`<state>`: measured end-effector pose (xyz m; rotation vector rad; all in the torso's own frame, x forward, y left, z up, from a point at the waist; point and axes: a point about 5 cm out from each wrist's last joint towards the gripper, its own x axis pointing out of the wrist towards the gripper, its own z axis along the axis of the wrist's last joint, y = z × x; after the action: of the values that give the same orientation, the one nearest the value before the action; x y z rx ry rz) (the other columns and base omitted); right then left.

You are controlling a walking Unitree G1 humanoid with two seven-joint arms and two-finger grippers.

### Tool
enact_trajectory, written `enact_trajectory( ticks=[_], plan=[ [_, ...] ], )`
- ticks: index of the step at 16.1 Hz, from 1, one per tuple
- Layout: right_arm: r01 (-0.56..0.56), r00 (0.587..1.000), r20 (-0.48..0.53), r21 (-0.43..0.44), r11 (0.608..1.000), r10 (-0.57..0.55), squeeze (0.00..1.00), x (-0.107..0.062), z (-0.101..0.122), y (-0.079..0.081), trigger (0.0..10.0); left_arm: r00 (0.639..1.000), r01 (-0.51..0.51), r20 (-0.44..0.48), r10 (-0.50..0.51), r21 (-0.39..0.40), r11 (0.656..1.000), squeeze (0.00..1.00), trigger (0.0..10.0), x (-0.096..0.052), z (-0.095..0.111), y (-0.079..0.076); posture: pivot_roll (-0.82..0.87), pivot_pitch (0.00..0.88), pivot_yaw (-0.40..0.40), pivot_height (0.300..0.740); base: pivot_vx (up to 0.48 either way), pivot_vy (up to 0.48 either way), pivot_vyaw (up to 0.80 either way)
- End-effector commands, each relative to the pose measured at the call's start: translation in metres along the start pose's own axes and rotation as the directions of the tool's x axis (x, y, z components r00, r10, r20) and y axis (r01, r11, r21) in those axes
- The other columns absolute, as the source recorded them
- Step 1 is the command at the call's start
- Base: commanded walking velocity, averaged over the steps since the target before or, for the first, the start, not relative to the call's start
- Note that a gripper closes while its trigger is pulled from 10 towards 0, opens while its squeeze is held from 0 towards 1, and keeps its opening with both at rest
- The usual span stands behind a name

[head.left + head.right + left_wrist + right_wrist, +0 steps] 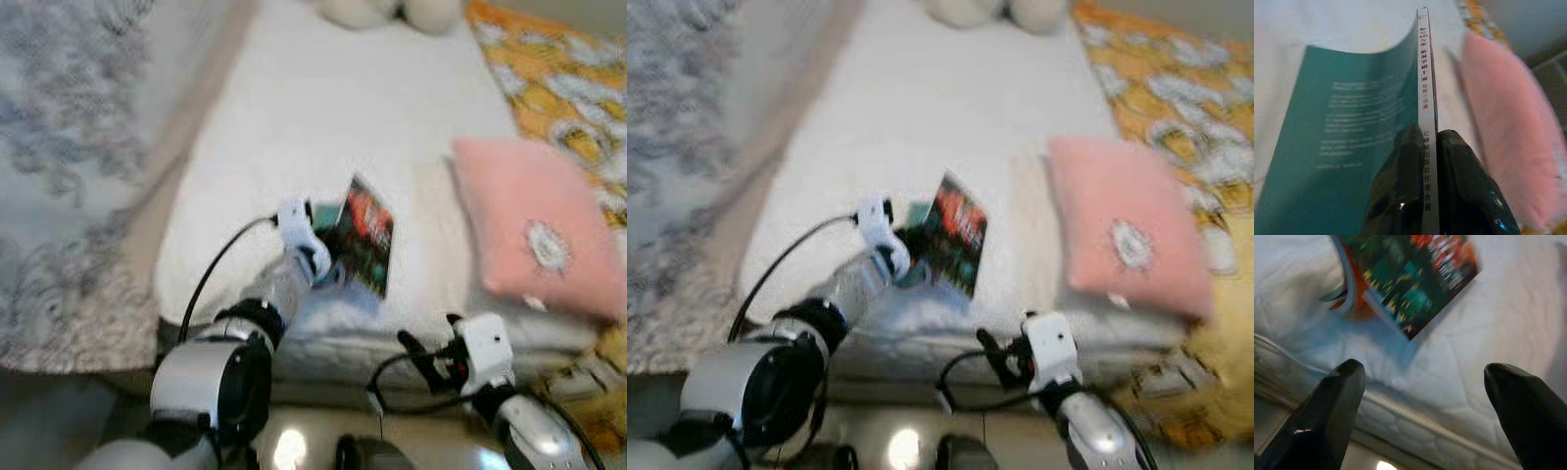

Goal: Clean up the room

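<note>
The left gripper (1429, 147) is clamping the spine of a book (364, 233) — the two black fingers (1400, 186) are pressing on either side of the white spine with its printed characters. The book is standing up off the white mattress (323, 117) near its front edge, the teal back cover (1347, 127) bowing toward the mattress's left edge and the dark, red-and-green front cover (1415, 274) facing the right edge. Whether its lower edge is touching the mattress cannot be told.

The right gripper (1425, 382) is hanging just before the mattress's front edge, its fingers (1327, 416) spread wide apart and holding nothing — the quilted front edge and the book's front cover are lying beyond them.

A pink pillow (534, 225) is lying at the right edge of the mattress, just beside the book. An orange patterned blanket (558, 78) is spreading past the pillow toward the far right corner. Two pale rounded shapes, perhaps a plush toy (387, 12), are sitting at the far edge. A grey patterned cloth (59, 176) is hanging along the mattress's left edge.
</note>
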<state>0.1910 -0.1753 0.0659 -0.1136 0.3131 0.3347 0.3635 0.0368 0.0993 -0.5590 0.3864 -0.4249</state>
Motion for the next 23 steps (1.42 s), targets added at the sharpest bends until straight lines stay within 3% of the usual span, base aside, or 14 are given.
enact_trajectory(
  ticks=[1,2,4,6,7,9,11,13,14,17,18,22,23],
  plan=[
    [0.015,1.000,-0.008,0.009,1.000,-0.015,0.00,-0.003,0.001,0.001,10.0,0.984,0.172,0.043,-0.170,-0.044,0.984,0.00,10.0,0.013,0.007,-0.050,-0.31,0.198,-0.047,0.740,0.000,0.000,0.00],
    [0.020,1.000,-0.016,0.024,1.000,-0.019,0.00,-0.003,-0.001,0.004,10.0,0.970,0.231,0.108,-0.218,-0.129,0.964,0.00,10.0,0.015,0.026,-0.061,-0.30,0.197,-0.042,0.740,0.000,0.000,0.00],
    [0.008,1.000,-0.022,0.041,0.999,-0.007,0.00,-0.001,-0.001,0.011,10.0,0.944,0.288,0.205,-0.259,-0.126,0.949,0.00,10.0,0.015,0.060,-0.070,-0.28,0.193,-0.029,0.740,0.000,0.000,0.00],
    [0.003,1.000,-0.026,0.050,0.999,-0.002,0.00,0.000,0.000,0.014,10.0,0.926,0.324,0.263,-0.271,-0.186,0.927,0.00,10.0,0.014,0.078,-0.070,-0.27,0.193,-0.027,0.740,0.000,0.000,0.00],
    [-0.001,1.000,-0.029,0.051,0.999,0.002,0.00,0.000,-0.001,0.015,10.0,0.934,0.295,0.263,-0.241,-0.192,0.936,0.00,10.0,0.012,0.078,-0.061,-0.26,0.196,-0.033,0.740,0.000,0.000,0.00],
    [-0.006,0.999,-0.041,0.047,0.999,0.008,0.00,-0.002,-0.001,0.015,10.0,0.985,0.046,0.171,-0.012,-0.197,0.979,0.00,10.0,0.004,0.050,-0.009,-0.27,0.201,-0.045,0.740,0.000,0.000,0.00],
    [-0.013,0.999,-0.050,0.046,0.999,0.015,0.00,-0.005,-0.002,0.014,10.0,0.977,-0.189,0.069,0.201,-0.148,0.971,0.00,10.0,-0.013,0.015,0.039,-0.28,0.207,-0.056,0.740,0.000,0.000,0.00],
    [-0.029,0.997,-0.065,0.037,0.999,0.031,0.00,-0.011,-0.003,0.016,10.0,0.951,-0.309,-0.021,0.309,-0.013,0.951,0.00,10.0,-0.030,-0.013,0.069,-0.30,0.215,-0.068,0.740,0.000,0.000,0.00],
    [-0.031,0.997,-0.071,0.035,0.999,0.033,0.00,-0.013,-0.003,0.016,10.0,0.941,-0.337,-0.018,0.338,0.043,0.940,0.00,10.0,-0.033,-0.012,0.075,-0.30,0.215,-0.074,0.740,0.000,0.000,0.00],
    [-0.029,0.996,-0.079,0.033,0.999,0.032,0.00,-0.015,-0.005,0.014,10.0,0.937,-0.349,0.050,0.346,0.074,0.934,0.00,10.0,-0.032,0.005,0.076,-0.29,0.214,-0.075,0.740,0.000,0.000,0.00],
    [-0.032,0.996,-0.079,0.032,0.999,0.034,0.00,-0.013,-0.004,0.015,10.0,0.935,-0.347,0.110,0.337,0.078,0.935,0.00,10.0,-0.029,0.020,0.071,-0.29,0.210,-0.074,0.740,0.000,0.000,0.00],
    [-0.038,0.996,-0.075,0.023,0.999,0.040,0.00,-0.011,-0.001,0.015,10.0,0.907,-0.355,0.220,0.359,-0.060,0.933,0.00,10.0,-0.022,0.046,0.058,-0.29,0.206,-0.068,0.740,0.000,0.000,0.00],
    [-0.038,0.996,-0.075,0.023,0.999,0.039,0.00,-0.011,-0.001,0.015,10.0,0.903,-0.364,0.224,0.366,-0.054,0.930,0.00,10.0,-0.022,0.047,0.058,-0.29,0.206,-0.068,0.740,0.000,0.000,0.00]
  ],
)
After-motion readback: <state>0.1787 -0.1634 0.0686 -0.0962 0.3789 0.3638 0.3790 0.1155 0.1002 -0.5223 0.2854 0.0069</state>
